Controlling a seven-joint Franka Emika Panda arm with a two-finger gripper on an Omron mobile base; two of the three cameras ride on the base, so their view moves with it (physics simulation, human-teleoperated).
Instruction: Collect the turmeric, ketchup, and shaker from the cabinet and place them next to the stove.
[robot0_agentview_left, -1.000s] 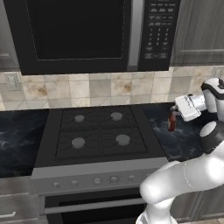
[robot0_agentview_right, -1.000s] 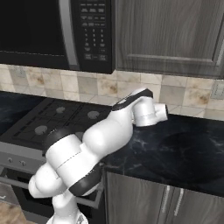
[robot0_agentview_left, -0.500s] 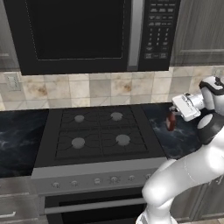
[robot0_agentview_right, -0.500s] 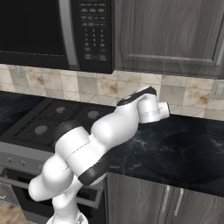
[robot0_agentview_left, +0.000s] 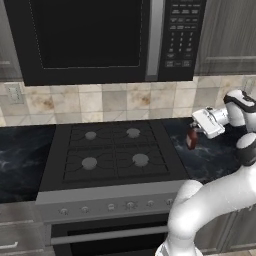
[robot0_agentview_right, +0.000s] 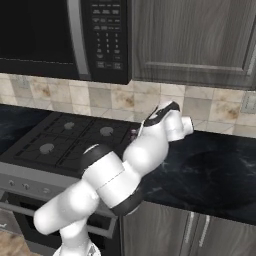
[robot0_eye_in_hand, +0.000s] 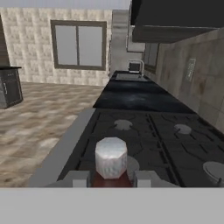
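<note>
1. The stove (robot0_agentview_left: 112, 155) is a black four-burner cooktop with grey burner caps, a steel front and a row of knobs; it fills the left and centre of the left base view and sits under a black microwave (robot0_agentview_left: 100, 40)
2. The ketchup (robot0_agentview_left: 192, 138) is a dark red-brown bottle; it stands just off the right edge of the stove, over the dark marbled counter (robot0_agentview_left: 215, 155). Whether its base touches the counter cannot be told
3. The gripper (robot0_agentview_left: 196, 131) is closed on the ketchup, holding it near the top from the right side, fingers drawn in tight against the bottle
4. The hand view adds what the base views lack: a pale, faceted cap (robot0_eye_in_hand: 111, 157) sits between the two fingers (robot0_eye_in_hand: 78, 178), with the red body just visible beneath it. That view looks along the stove top toward a far counter, a window (robot0_eye_in_hand: 78, 46) and a tiled wall
5. In the right base view the white arm (robot0_agentview_right: 145, 150) covers the bottle and the gripper, so the grip cannot be judged there; the cabinet (robot0_agentview_right: 195, 40), grey woodgrain, hangs above with its door closed
6. Around the spot: beige tiled backsplash (robot0_agentview_left: 115, 102) behind, bare dark counter to the right of the stove; nothing stands between bottle and stove edge
</note>
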